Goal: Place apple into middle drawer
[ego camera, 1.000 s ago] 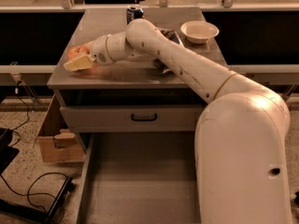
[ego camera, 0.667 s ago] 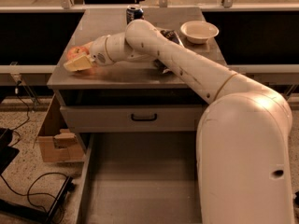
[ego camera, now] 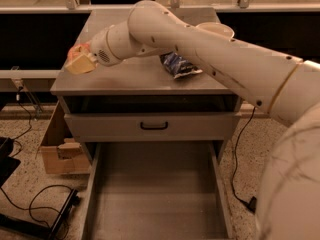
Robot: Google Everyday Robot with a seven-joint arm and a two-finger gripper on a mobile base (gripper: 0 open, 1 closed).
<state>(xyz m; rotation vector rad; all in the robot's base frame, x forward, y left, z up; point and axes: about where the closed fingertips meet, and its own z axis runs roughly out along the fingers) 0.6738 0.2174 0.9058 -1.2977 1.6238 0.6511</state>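
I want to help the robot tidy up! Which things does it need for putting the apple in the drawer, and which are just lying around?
For the job:
- apple, at the counter's left edge
- gripper, right at the apple
- middle drawer, pulled open below

Just lying about:
- blue bag on the counter
- bowl at the back
- cardboard box on the floor

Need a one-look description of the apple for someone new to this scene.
Start at the grey cabinet top, then follow the white arm to the left front corner, where the gripper sits. The apple is the small red-orange round thing right at the gripper. Nothing else there is red: the crinkled bag mid-top is blue, the bowl at the back right is white.
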